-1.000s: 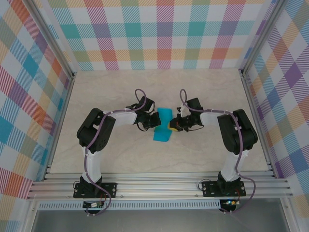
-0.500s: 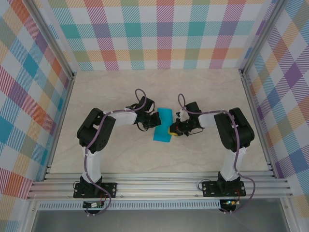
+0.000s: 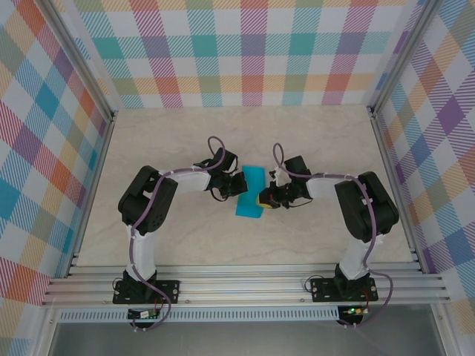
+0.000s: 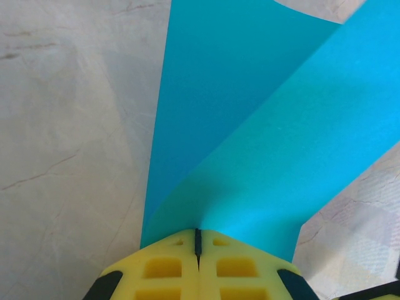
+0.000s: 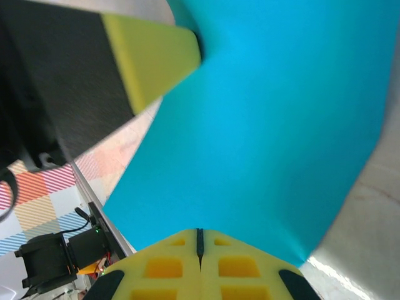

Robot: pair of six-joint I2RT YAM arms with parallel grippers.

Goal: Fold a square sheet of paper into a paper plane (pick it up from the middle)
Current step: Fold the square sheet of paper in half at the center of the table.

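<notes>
At the middle of the table, the left gripper (image 3: pixel 239 185) and the right gripper (image 3: pixel 265 199) face each other from either side of the square sheet of paper (image 3: pixel 251 193), each one touching a long edge of it. Seen from the left wrist, the left gripper (image 4: pixel 198 240) has its yellow pads (image 4: pixel 162 272) pressed flat together with only a thin dark seam between them, and the teal paper (image 4: pixel 250 125) comes straight out of that seam, so the jaws are clamped on its edge. From the pinch the paper spreads away in two layers: a narrower band lying along the surface and a broader flap that lifts and sweeps off to the right over it. The right wrist camera gives the same picture for the right gripper (image 5: pixel 200 240): pads closed against each other, the paper (image 5: pixel 269 125) pinched between them and fanning out across most of the view, with one yellow-tipped finger of the left gripper (image 5: pixel 150 56) reaching the sheet's far edge at upper left. From above, the paper reads as a narrow teal strip, longer than it is wide and slightly tilted, lying on the pale veined table (image 3: pixel 185 141). Both arms bend inward from their bases at the near rail (image 3: pixel 245 285), and plaid walls (image 3: pixel 252 52) enclose the table on three sides.
</notes>
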